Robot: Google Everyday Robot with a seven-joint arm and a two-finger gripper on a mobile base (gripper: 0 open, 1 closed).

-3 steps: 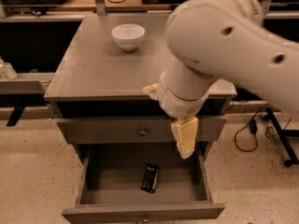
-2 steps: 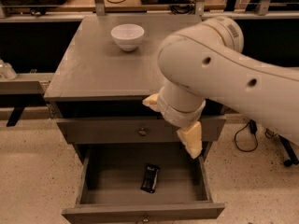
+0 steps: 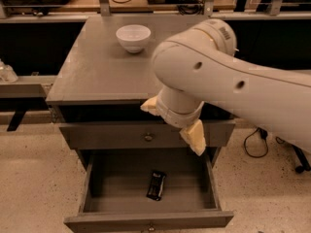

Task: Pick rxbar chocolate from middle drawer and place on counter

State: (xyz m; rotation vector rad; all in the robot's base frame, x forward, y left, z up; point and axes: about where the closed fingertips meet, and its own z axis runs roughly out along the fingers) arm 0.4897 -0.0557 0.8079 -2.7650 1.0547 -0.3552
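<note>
Now your gripper [image 3: 172, 128] is hanging above the open middle drawer [image 3: 121, 188], its fingers [image 3: 194, 137] standing wide apart and holding nothing. The rxbar chocolate [image 3: 156, 185] is lying flat on that drawer's floor, below the gripper. A white bowl [image 3: 133, 37] is sitting on the worktop [image 3: 97, 72].

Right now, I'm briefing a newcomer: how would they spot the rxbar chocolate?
Find the grey cabinet whose counter carries a white bowl; its middle drawer stands open beneath the gripper. The rxbar chocolate is the only thing on its floor: small, flat, black.
</note>
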